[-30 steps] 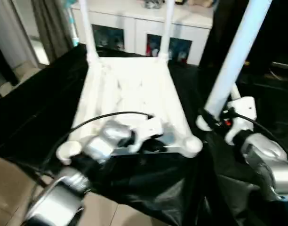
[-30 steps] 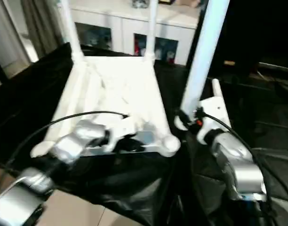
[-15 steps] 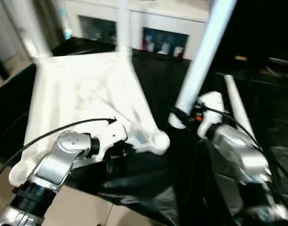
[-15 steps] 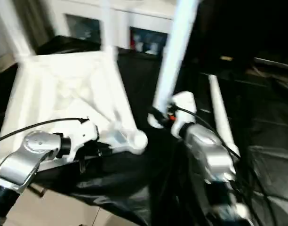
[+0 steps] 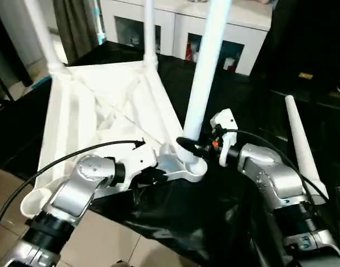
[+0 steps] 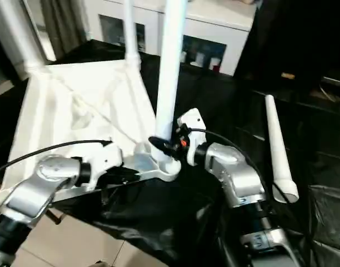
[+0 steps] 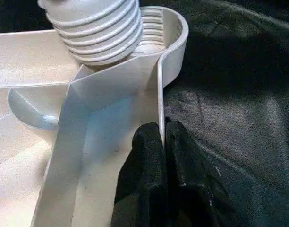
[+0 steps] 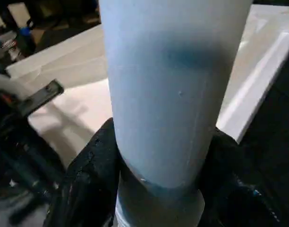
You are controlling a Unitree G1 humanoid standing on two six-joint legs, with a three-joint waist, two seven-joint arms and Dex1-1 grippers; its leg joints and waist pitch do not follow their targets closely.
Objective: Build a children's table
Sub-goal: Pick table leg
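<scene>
Black fingers (image 7: 156,184) of the left gripper (image 5: 153,173) press together on the thin near edge wall of the upturned white plastic children's table top (image 5: 103,119), pinching that rim just beside the rounded corner socket (image 5: 186,166) nearest the robot. Across from it, the right gripper (image 5: 186,147) clasps a long round tapering white leg (image 5: 206,67) low on its shaft, a black finger (image 8: 90,177) on either side of the tube. That leg stands almost upright, tilted slightly, with its ribbed threaded end (image 7: 95,28) at the mouth of the near corner socket; whether it is seated cannot be told. The table top lies underside up on a desk draped in black plastic sheeting (image 5: 214,211), its near edge at the desk's front. Two more white legs (image 5: 149,33) rise from the far corner sockets, while a fourth white tapering leg (image 5: 300,147) lies loose on the black sheeting to the robot's right, well apart from the top. Behind the desk stands a white cabinet with glass-fronted compartments (image 5: 242,39).
</scene>
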